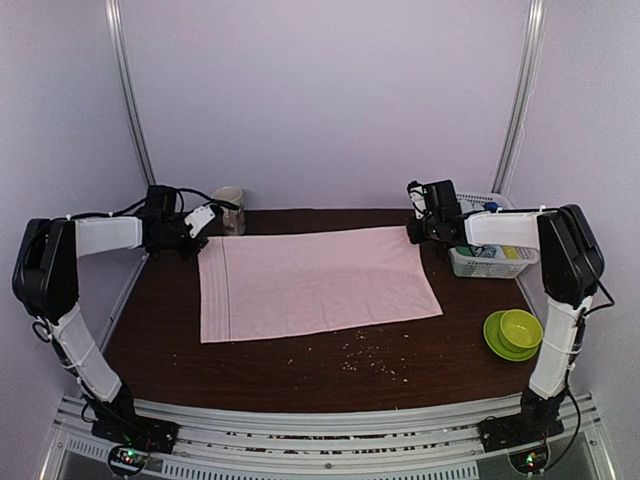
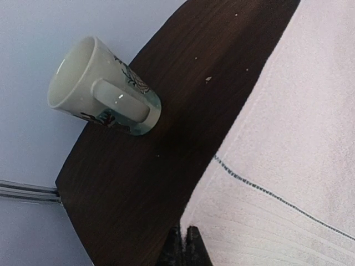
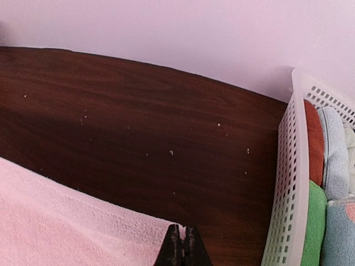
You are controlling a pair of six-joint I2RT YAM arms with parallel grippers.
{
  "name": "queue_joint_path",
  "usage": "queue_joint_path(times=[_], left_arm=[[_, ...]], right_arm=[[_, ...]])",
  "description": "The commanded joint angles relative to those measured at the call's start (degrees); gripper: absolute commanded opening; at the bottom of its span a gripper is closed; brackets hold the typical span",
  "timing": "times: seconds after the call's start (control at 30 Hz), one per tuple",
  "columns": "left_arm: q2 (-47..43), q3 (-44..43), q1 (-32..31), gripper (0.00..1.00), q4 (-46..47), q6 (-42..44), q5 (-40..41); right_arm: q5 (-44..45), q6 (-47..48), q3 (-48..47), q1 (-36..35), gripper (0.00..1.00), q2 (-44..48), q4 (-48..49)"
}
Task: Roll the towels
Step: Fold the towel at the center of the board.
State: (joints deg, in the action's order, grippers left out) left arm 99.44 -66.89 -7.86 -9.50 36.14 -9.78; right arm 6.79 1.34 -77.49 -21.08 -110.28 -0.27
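A pale pink towel (image 1: pixel 310 282) is stretched out over the middle of the dark wooden table, its far edge held up by my grippers. My left gripper (image 1: pixel 203 228) is at its far left corner, shut on that corner; in the left wrist view the pink towel (image 2: pixel 288 144) edge runs into the closed black fingertips (image 2: pixel 195 243) of the left gripper (image 2: pixel 185 239). My right gripper (image 1: pixel 413 234) is at the far right corner, and in the right wrist view the right gripper (image 3: pixel 183 237) is shut on the pink towel (image 3: pixel 72 227) corner. More folded towels (image 3: pixel 333 160) sit in the basket.
A white slatted basket (image 1: pixel 452 262) stands at the back right, close to my right gripper, its wall (image 3: pixel 288 188) beside the fingers. A pale mug (image 1: pixel 229 209) stands at the back left, near my left gripper. A green bowl (image 1: pixel 513 333) sits at the right. Crumbs (image 1: pixel 365 358) dot the front.
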Motion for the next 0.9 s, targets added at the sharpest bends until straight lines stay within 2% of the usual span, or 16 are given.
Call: queue_joint_path(times=[0.0,0.2,0.57,0.87], left_arm=[[-6.5,5.9,0.5,0.00,3.7,4.3,-5.1],[-14.6,13.4,0.4,0.00,3.2,7.7,-8.6],[-25.4,22.1,0.4,0.00,-1.7,13.9,-14.1],[-29.8,25.9,0.5,0.00,-5.4,17.4,-15.8]], right_arm=[[-3.9,0.9,6.8,1.0,0.00,6.2,4.2],[-4.5,0.6,13.4,1.2,0.00,10.9,5.8],[-3.6,-1.0,17.1,1.3,0.00,16.4,1.2],[-3.6,-2.2,21.2,1.2,0.00,19.3,-0.8]])
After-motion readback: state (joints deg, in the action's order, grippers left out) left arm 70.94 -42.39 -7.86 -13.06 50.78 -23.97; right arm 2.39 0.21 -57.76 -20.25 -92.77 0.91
